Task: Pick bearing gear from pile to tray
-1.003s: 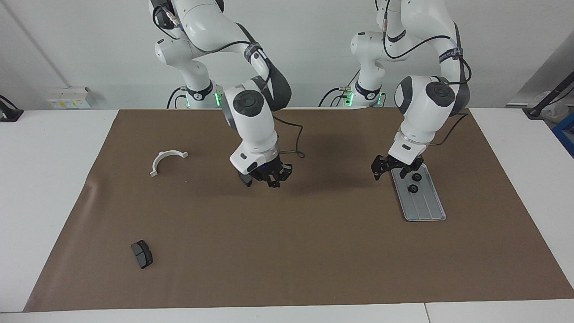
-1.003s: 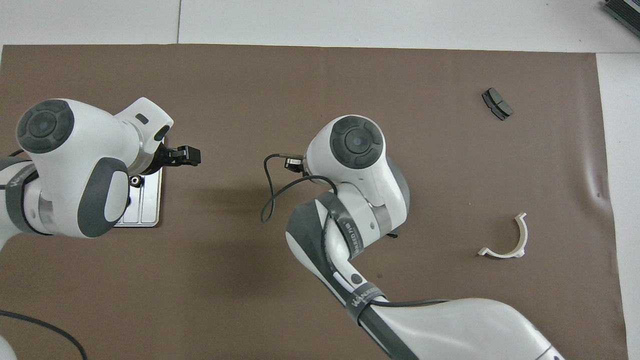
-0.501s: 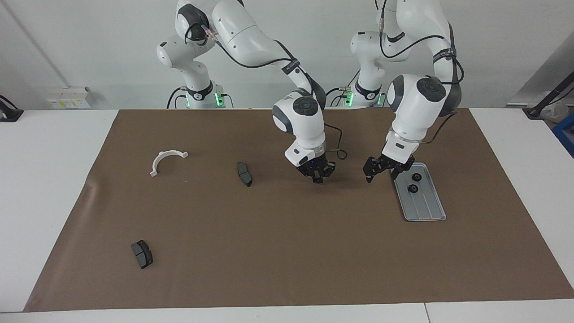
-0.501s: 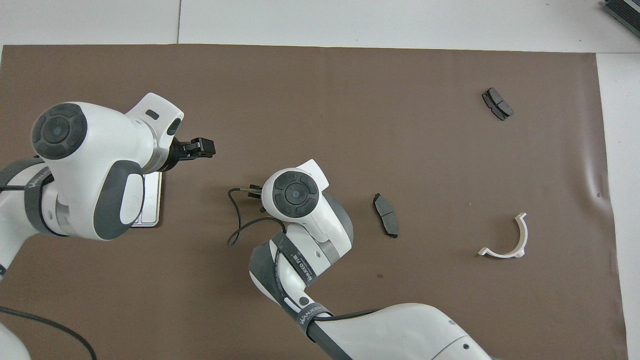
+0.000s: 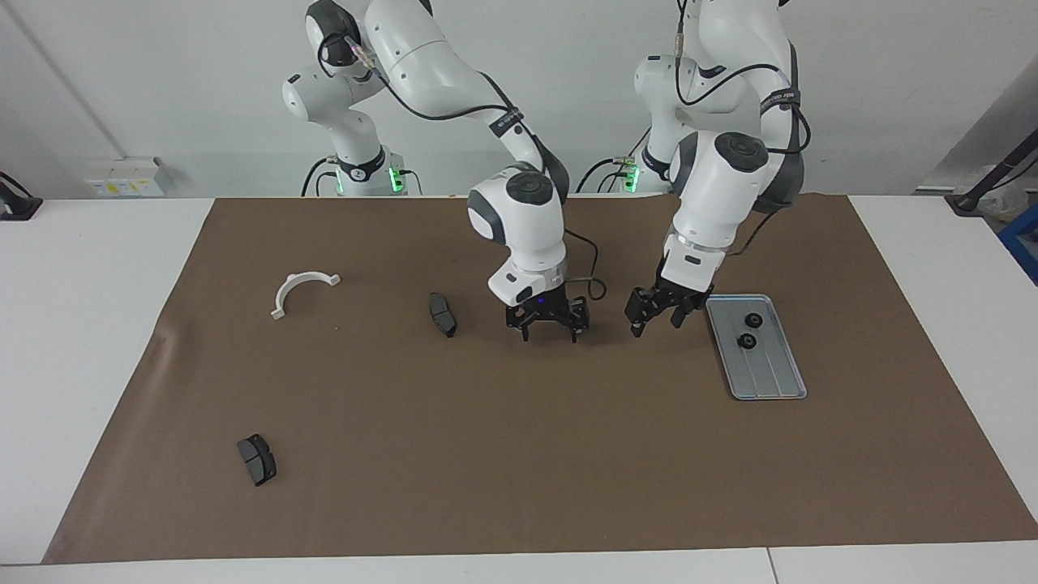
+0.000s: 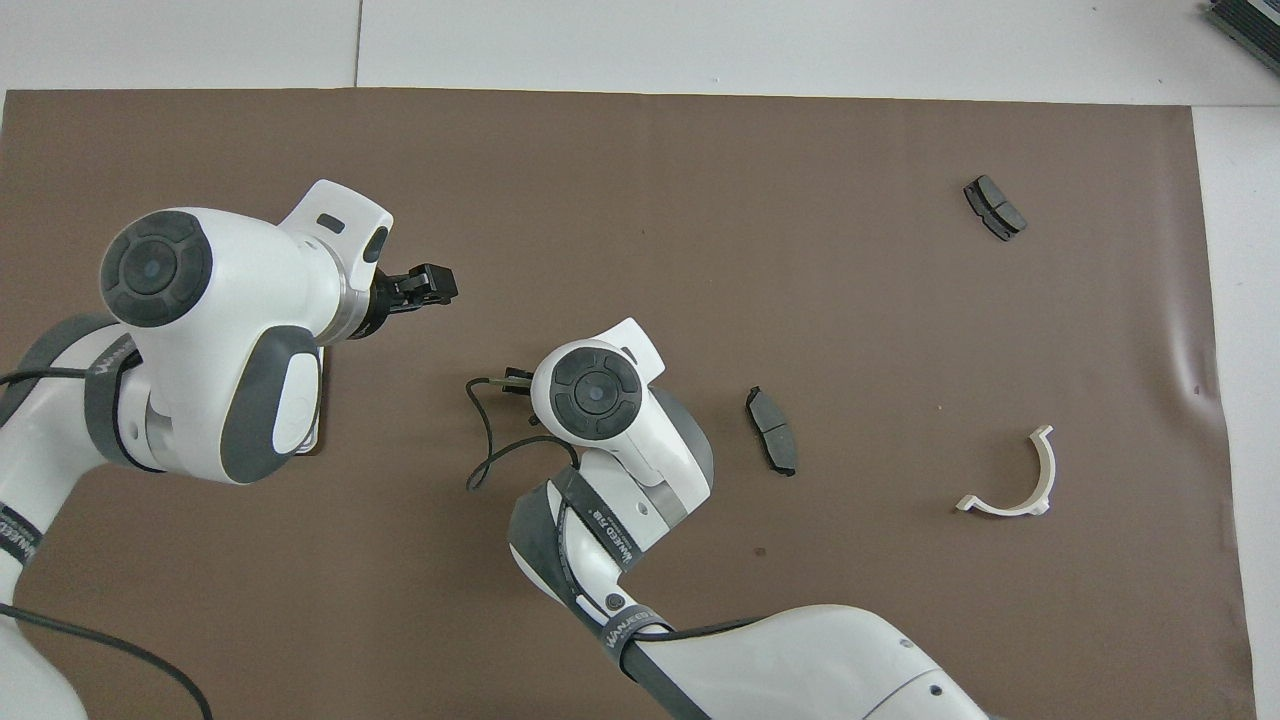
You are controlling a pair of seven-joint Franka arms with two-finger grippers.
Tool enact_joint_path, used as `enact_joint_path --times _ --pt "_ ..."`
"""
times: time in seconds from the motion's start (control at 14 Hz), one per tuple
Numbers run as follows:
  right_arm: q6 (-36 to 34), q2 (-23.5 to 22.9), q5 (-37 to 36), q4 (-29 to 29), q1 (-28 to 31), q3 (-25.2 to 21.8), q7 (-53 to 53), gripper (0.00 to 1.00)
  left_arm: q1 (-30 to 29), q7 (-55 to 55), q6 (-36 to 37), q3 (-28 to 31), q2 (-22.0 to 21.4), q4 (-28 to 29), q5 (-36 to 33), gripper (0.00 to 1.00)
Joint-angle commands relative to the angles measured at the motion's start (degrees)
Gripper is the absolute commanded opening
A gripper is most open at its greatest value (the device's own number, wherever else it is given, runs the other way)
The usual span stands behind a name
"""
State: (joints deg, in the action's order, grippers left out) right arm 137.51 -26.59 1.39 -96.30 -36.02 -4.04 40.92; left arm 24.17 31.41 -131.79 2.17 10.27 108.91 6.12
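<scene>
Facing view: brown mat (image 5: 519, 454) covers the table. Right gripper (image 5: 548, 323) hangs low over the mat's middle, fingers spread wide, holding nothing. Left gripper (image 5: 658, 308) hangs over the mat just beside the tray (image 5: 770, 377), fingers parted and empty. 2 black gears (image 5: 748, 331) lie in the tray, at its end nearer the robots. 1 dark pad (image 5: 442, 315) lies near the right gripper; another pad (image 5: 257, 459) and a white half-ring bracket (image 5: 302, 290) lie toward the right arm's end.

Overhead view: left arm covers most of the tray; right gripper is hidden under its own wrist.
</scene>
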Motion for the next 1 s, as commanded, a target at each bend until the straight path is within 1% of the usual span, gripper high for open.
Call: enact_joint_path --times 0.0,0.07,0.14,0.21,0.29,0.43,0.57,0.79,0.93 --pt "-5.12 7.93 -0.77 -4.24 6.28 0.79 -7.67 1.00 4.29 2.59 3.02 0.91 6.93 -7.81 0.47 0.85" --pt "-6.80 9.61 -0.77 -4.24 8.66 0.79 -10.48 1.00 5.61 3.29 4.25 0.99 9.04 -9.58 0.21 0.82" --pt "-8.81 10.93 -0.77 -3.98 11.29 0.79 -13.38 1.00 7.28 4.35 4.44 1.08 10.80 -10.12 0.12 0.79" --pt "-10.49 11.90 -0.77 -3.81 13.58 0.79 -16.46 1.00 8.43 5.05 4.27 1.17 11.34 -9.86 -0.84 0.76" --pt "-11.46 13.04 -0.77 -3.72 15.60 0.79 -18.92 1.00 8.79 5.06 4.26 1.17 11.52 -9.34 -2.33 0.76" --pt "-13.66 15.41 -0.77 -3.54 19.30 0.88 -20.00 1.00 9.84 5.06 3.74 1.17 11.44 -6.62 -4.01 0.75" --pt "-17.25 18.13 -0.77 -3.02 22.64 0.79 -22.71 1.00 10.46 5.06 3.82 1.08 10.91 -4.25 -4.63 0.71" --pt "-22.97 20.60 -0.69 -2.13 27.91 0.79 -28.51 1.00 11.87 5.06 4.53 1.08 9.59 -1.17 -4.63 0.66" --pt "-26.48 21.49 -0.77 -2.13 30.99 0.79 -31.59 1.00 12.48 4.97 3.74 1.00 9.07 0.50 -4.63 0.61"
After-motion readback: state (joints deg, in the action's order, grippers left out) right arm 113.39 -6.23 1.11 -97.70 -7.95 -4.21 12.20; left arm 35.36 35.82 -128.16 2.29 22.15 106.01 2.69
